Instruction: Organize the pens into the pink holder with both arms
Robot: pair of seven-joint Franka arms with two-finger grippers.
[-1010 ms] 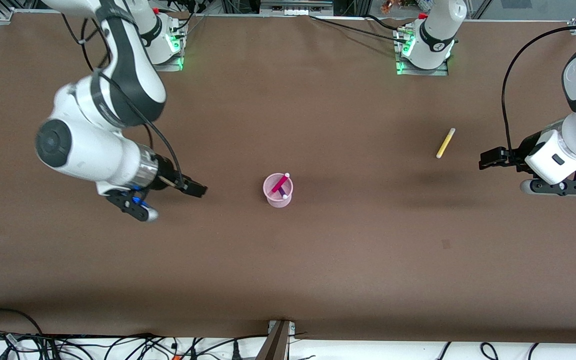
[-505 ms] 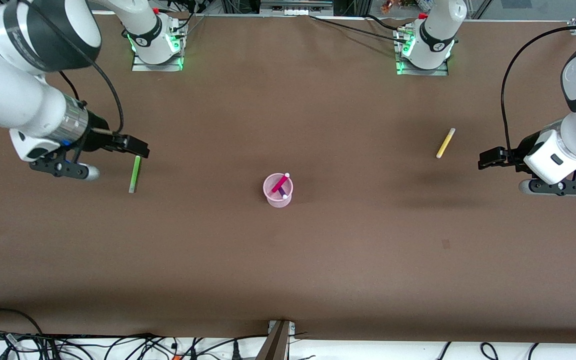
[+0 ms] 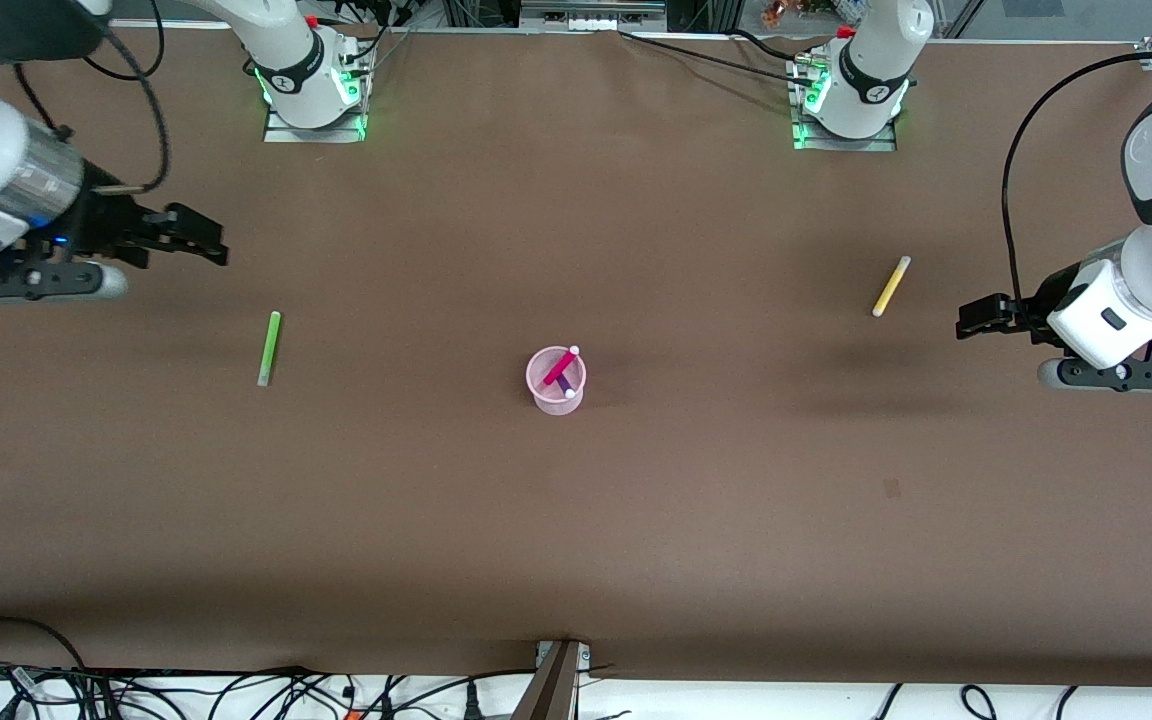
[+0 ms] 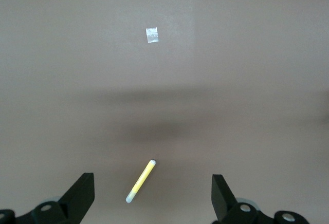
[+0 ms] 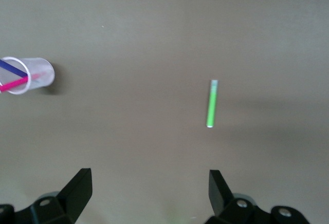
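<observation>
The pink holder [image 3: 556, 381] stands mid-table with a magenta pen [image 3: 561, 367] and a purple-blue pen [image 3: 565, 384] leaning inside it. A green pen [image 3: 269, 348] lies flat toward the right arm's end, and a yellow pen [image 3: 891, 286] lies flat toward the left arm's end. My right gripper [image 3: 204, 240] hangs open and empty above bare table beside the green pen [image 5: 212, 103]; its wrist view also shows the holder [image 5: 31, 74]. My left gripper [image 3: 976, 320] waits open and empty beside the yellow pen [image 4: 141, 181], which shows between its fingers.
Both arm bases [image 3: 311, 92] [image 3: 851, 100] stand along the table's edge farthest from the front camera. A small pale square patch [image 4: 151, 35] marks the tabletop. Cables [image 3: 236, 690] run below the table's near edge.
My right arm has swung away from the holder toward its own end of the table, uncovering the green pen. The left arm has stayed still.
</observation>
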